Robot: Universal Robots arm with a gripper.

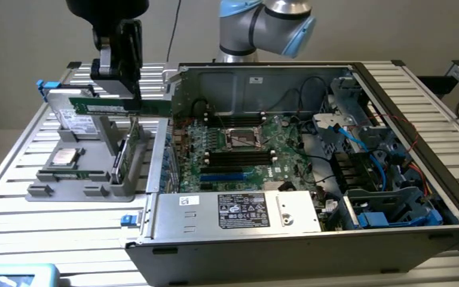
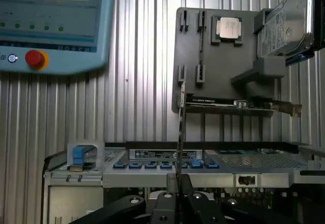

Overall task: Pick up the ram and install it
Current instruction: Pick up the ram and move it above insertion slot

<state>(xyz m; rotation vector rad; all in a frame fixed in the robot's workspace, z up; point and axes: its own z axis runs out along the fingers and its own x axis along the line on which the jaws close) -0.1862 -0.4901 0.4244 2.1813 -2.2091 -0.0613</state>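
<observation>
Pinches the ram (image 1: 106, 107) in the hand (image 1: 121, 95), fingers pressed on its flat faces near mid-length; holds it in the air above the grey holder (image 1: 70, 191) on the table (image 1: 22, 227), apart from the holder and just beside the case wall on the exterior view's left; sets the stick on edge, long axis level, running from the exterior view's left to its right; matches, roughly, the run of the black slots (image 1: 238, 156) on the motherboard (image 1: 289, 140); finds those slots lower and toward the exterior view's right, inside the open case (image 1: 293, 251), well apart from the stick; points straight down from an upright wrist; appears in the wrist view as a thin edge-on strip (image 2: 180, 132) reaching out from between the fingers (image 2: 187, 186), across the case rim toward the holder.
</observation>
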